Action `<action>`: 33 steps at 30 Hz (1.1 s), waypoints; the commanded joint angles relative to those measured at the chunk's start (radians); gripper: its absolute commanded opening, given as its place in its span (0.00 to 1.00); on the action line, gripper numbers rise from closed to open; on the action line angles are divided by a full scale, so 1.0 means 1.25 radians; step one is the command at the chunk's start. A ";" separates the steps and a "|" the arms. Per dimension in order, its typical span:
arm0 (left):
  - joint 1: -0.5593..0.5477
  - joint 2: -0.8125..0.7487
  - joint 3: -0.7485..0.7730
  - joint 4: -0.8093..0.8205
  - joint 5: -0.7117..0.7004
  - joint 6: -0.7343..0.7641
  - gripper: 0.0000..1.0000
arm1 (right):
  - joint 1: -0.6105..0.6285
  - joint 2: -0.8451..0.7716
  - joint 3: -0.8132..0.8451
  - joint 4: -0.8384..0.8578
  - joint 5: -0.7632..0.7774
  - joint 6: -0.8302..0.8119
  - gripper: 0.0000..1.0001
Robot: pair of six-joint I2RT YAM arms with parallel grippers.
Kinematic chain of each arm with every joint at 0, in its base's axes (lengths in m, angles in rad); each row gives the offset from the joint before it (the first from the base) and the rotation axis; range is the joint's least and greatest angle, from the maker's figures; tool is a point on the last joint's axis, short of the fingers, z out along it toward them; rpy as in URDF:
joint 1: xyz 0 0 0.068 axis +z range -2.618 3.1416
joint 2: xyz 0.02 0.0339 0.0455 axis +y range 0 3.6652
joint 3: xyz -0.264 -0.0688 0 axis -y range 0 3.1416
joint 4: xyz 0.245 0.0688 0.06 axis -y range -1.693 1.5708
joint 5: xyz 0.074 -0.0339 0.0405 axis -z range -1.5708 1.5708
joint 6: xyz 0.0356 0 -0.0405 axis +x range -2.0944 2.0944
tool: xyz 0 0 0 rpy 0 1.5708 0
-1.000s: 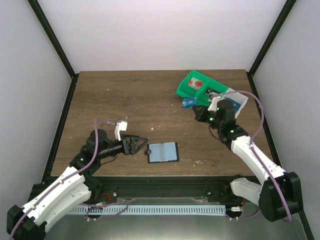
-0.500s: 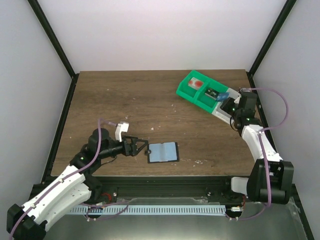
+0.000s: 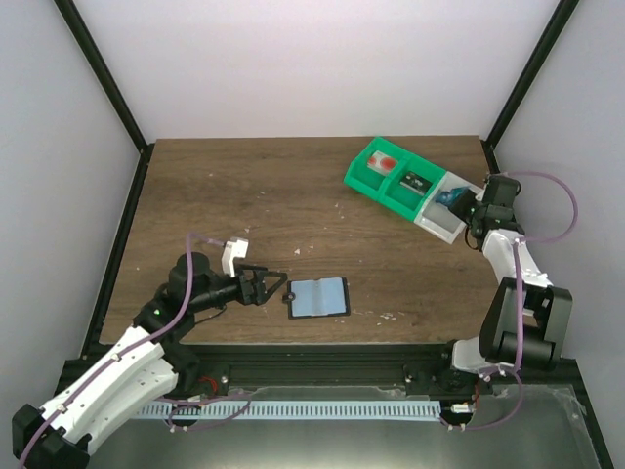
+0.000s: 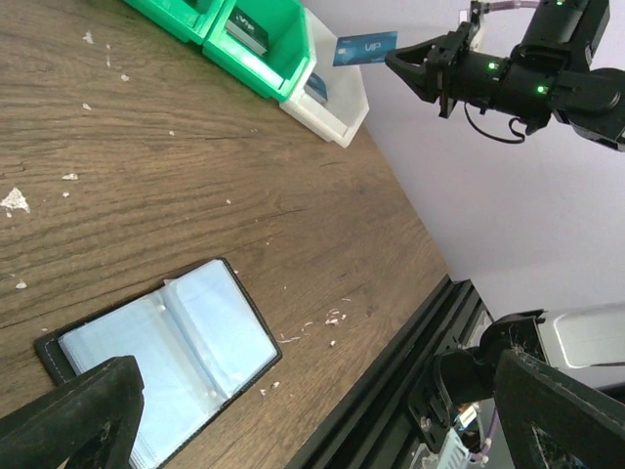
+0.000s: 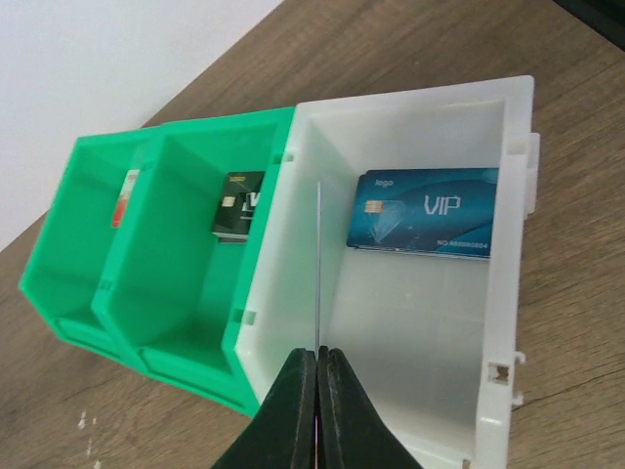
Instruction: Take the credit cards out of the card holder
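L side: L gripper sits well above the table, near the front edge. Its jaws are spread fully wide w/ nothing between them. In the L wrist view one dark finger shows at each bottom corner.

Just R of it lies the card holder, flat on the wood and opened out, pale blue-grey face up inside a black border. Its small black tab is on the short edge facing the L gripper. Tips are well clear of the tab, not touching it. White flecks are scattered on the wood around it.

Centre-R, toward the back: a green tray w/ 2 compartments. The far-L one has a red-white card, the next one a black card. Joined to its R end is a white tray, w/ a VIP card lying flat on its floor, blue, chip to the L.

Far R: R gripper is clamped tight on a second blue card, pinched by one end. The card is held in the air over the white tray, apart from it. In the R wrist view it's edge-on, just a thin line rising from between the closed fingertips. R arm is folded back close to the R wall, well apart from the card holder.
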 commanded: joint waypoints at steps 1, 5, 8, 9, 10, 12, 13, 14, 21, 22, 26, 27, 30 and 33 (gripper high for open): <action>0.002 -0.004 0.008 -0.006 -0.011 0.002 1.00 | -0.017 0.034 0.043 0.001 -0.022 -0.015 0.01; 0.002 -0.005 0.010 -0.009 -0.015 0.003 1.00 | -0.024 0.085 0.061 0.026 -0.044 -0.011 0.01; 0.002 -0.006 0.007 -0.007 -0.020 0.002 1.00 | -0.024 0.139 0.093 0.023 -0.059 -0.009 0.00; 0.001 -0.008 0.007 -0.007 -0.022 0.001 1.00 | -0.024 0.152 0.098 0.024 -0.063 -0.008 0.01; 0.002 -0.008 0.008 -0.007 -0.023 0.001 1.00 | -0.025 0.164 0.103 0.025 -0.063 -0.008 0.01; 0.002 -0.007 0.008 -0.007 -0.024 0.002 1.00 | -0.026 0.185 0.110 0.032 -0.064 -0.003 0.00; 0.001 -0.006 0.007 -0.005 -0.024 0.003 1.00 | -0.028 0.195 0.116 0.034 -0.069 0.001 0.01; 0.002 -0.004 0.007 -0.004 -0.023 0.003 1.00 | -0.030 0.205 0.124 0.035 -0.073 0.003 0.00; 0.002 0.003 0.009 -0.012 -0.023 0.001 1.00 | -0.037 0.256 0.162 0.043 -0.091 0.002 0.00; 0.002 0.000 0.007 -0.010 -0.027 -0.002 1.00 | -0.038 0.263 0.166 0.045 -0.096 0.001 0.01; 0.002 -0.004 0.012 -0.015 -0.033 0.000 1.00 | -0.041 0.288 0.187 0.041 -0.097 0.009 0.01; 0.001 -0.004 0.014 -0.018 -0.036 0.001 1.00 | -0.041 0.294 0.193 0.041 -0.097 0.011 0.01; 0.001 -0.005 0.017 -0.025 -0.037 -0.001 1.00 | -0.041 0.313 0.205 0.041 -0.086 0.010 0.00; 0.001 -0.006 0.017 -0.030 -0.039 -0.006 1.00 | -0.041 0.328 0.210 0.051 -0.064 0.000 0.00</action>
